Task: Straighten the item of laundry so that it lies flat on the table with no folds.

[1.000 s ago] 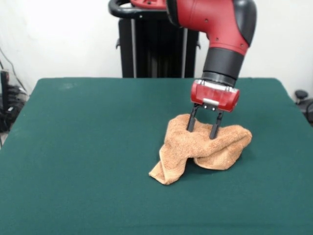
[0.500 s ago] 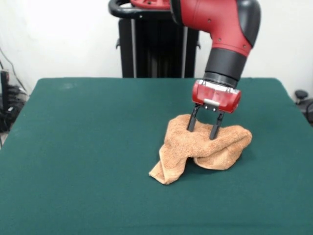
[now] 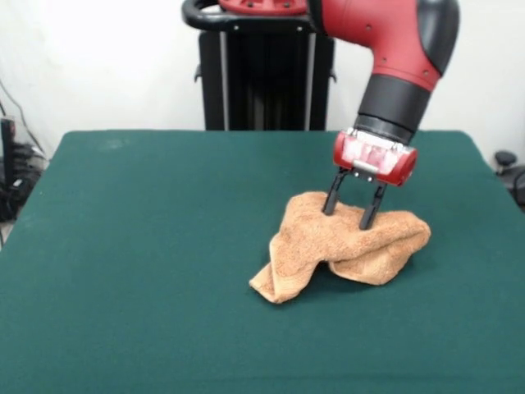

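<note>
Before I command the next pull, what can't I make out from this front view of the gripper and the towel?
- Gripper: its tips are sunk in the towel, so any pinch is hidden.
- Towel's far side and underside: hidden by its own bunched folds.
- Towel's bands and tag: not visible among the folds.
- Table: near edge cut off at the bottom.

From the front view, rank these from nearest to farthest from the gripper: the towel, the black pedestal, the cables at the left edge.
1. Towel: touching, bunched right under the gripper.
2. Black pedestal: behind the table, up and left.
3. Cables: far left edge, off the table.
</note>
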